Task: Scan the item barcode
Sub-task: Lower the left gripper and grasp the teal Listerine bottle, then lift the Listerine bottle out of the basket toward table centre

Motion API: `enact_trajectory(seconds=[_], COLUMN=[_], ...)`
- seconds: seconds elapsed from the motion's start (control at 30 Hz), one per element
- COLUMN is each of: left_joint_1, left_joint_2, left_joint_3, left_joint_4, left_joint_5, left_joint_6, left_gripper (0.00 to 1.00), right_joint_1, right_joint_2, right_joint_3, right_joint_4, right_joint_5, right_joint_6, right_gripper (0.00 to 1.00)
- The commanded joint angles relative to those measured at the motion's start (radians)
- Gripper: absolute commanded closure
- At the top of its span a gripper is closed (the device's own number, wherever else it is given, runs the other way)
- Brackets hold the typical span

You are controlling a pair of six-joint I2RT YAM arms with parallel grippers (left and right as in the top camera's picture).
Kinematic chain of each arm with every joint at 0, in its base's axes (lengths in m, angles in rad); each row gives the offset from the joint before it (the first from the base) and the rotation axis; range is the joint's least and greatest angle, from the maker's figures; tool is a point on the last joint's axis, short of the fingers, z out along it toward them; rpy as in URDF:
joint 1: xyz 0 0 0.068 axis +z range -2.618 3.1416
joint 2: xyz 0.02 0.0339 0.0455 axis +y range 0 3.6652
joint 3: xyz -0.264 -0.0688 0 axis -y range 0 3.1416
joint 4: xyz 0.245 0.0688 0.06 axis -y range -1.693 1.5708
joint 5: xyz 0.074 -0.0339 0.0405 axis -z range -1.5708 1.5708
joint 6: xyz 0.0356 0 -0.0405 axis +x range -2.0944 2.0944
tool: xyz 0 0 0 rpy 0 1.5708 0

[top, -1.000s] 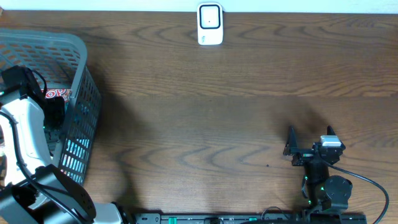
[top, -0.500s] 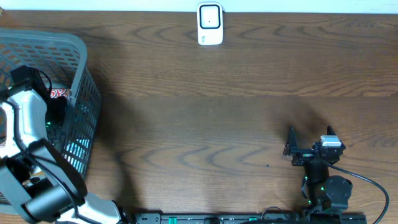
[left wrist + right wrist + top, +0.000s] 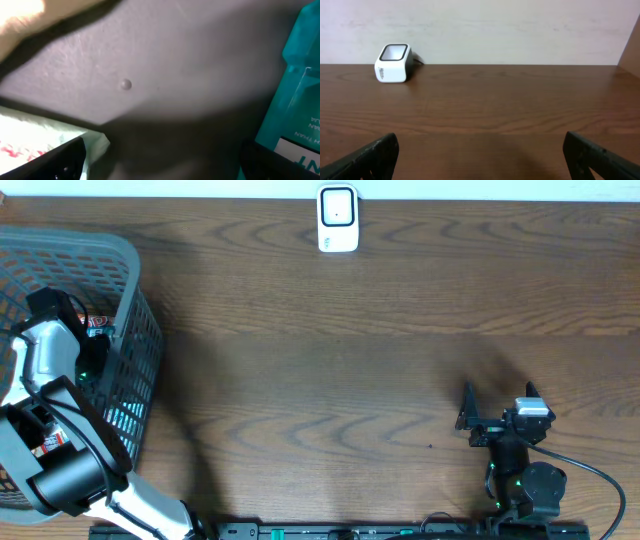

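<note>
Open desk [image 3: 330,380] runs wide and bare between basket [image 3: 135,270] at left edge and right tool [image 3: 499,394] near front right. Upright scanner [image 3: 338,218] at far edge, centre. Jaws of right tool spread wide, nothing held; scanner well ahead of it. Down inside basket, left tool [image 3: 162,157]: jaws fully apart, gripping nothing, above bare grey floor, walls close around arm. Just beside it, teal pack [image 3: 300,85] on one side, pale packet [image 3: 40,135] on other; neither between jaws.
</note>
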Motion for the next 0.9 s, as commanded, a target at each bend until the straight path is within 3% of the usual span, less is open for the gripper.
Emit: enact_trajectory(seconds=[0.0,0.33,0.87], left_joint_1=[-0.002,-0.002,-0.002], left_joint_2=[-0.025,-0.180,0.030], left_joint_3=[0.005,0.026,0.026], left_joint_4=[0.004,0.072,0.252], left_joint_5=[0.149,0.085,0.064], left_joint_6=[0.000,0.009,0.122], left_gripper=[0.02,0.02,0.02], right_joint_1=[-0.003,-0.003,-0.003], right_joint_2=[-0.004,-0.004,-0.004], right_joint_3=[-0.002,-0.002,-0.002], right_joint_4=[-0.003,-0.004,-0.003], right_joint_5=[0.005,0.005,0.004], right_joint_6=[0.013,0.013,0.013], right_gripper=[0.01,0.01,0.01])
